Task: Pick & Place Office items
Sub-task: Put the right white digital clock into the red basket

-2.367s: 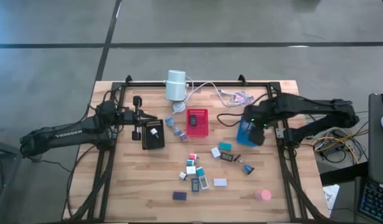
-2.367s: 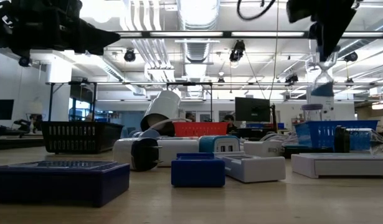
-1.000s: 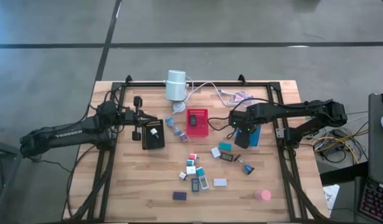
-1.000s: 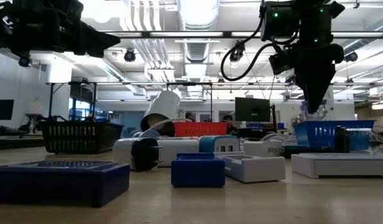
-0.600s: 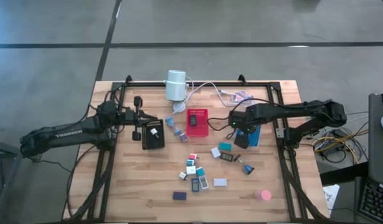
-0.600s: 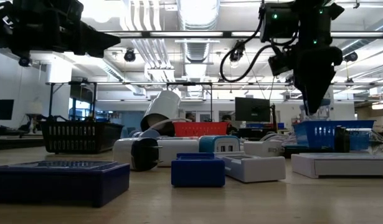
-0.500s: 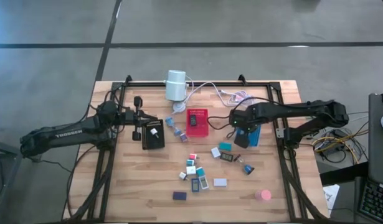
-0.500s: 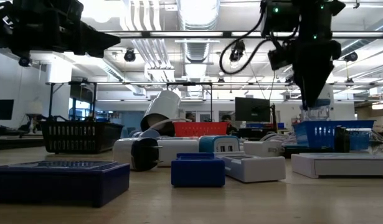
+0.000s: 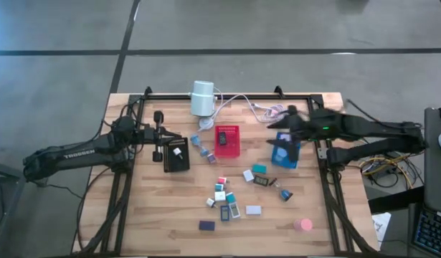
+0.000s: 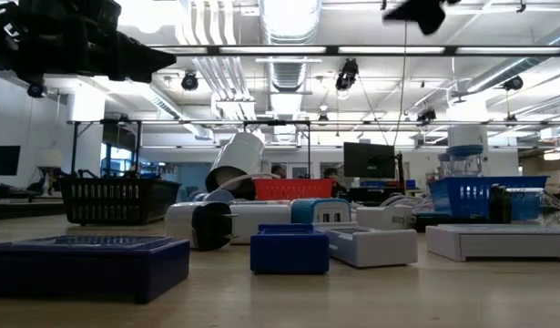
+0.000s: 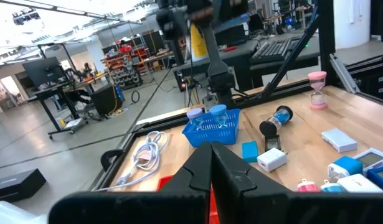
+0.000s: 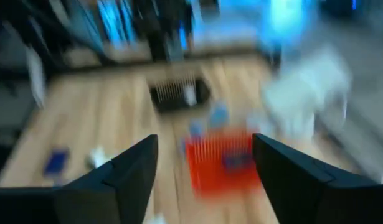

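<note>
My right gripper (image 12: 203, 163) stood with fingers wide apart and empty, raised above the blue tray (image 9: 285, 150) near the table's right rail (image 9: 322, 154); a moment before it had hung lower, over the tray's left edge, and had since swung up and away from the rail. My left gripper (image 11: 211, 163) waited, fingers pressed together, beside the black tray (image 9: 177, 155) at the left, unchanged. Open wood lay between the red tray (image 9: 227, 140) and the blue one. The office items (image 9: 231, 200) lay scattered mid-table, the pink disc (image 9: 302, 225) toward the near right corner. A white cylinder (image 9: 202, 98) lay at the far edge; a workshop hall showed beyond
</note>
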You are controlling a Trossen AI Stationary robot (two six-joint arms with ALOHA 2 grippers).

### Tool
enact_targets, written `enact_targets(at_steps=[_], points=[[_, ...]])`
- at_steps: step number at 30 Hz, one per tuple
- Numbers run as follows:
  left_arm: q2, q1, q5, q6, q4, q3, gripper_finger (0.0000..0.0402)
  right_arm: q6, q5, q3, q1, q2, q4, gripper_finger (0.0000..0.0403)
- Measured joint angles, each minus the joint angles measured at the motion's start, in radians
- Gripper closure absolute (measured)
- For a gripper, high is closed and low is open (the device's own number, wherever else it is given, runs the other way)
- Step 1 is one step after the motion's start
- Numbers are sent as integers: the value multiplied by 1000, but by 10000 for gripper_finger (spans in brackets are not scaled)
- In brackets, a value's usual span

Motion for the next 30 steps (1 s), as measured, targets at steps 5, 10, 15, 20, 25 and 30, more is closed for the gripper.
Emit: enact_targets(at_steps=[5,10,15,20,25,30], points=[[0,0,-4,-48,3,0,392,-52,-96,-179,19,-211,273,209],[0,0,-6,-56,8,0,392,-101,-32,-351,17,-366,356,286],[0,0,-6,-59,8,0,392,-153,-38,-503,17,-488,443,369],[0,0,-6,-82,15,0,392,-161,-48,-609,17,-605,490,390],[0,0,-6,-93,16,0,392,-156,-41,-693,17,-720,503,390],[2,0,-6,-96,15,0,392,-141,-35,-774,17,-804,530,390]])
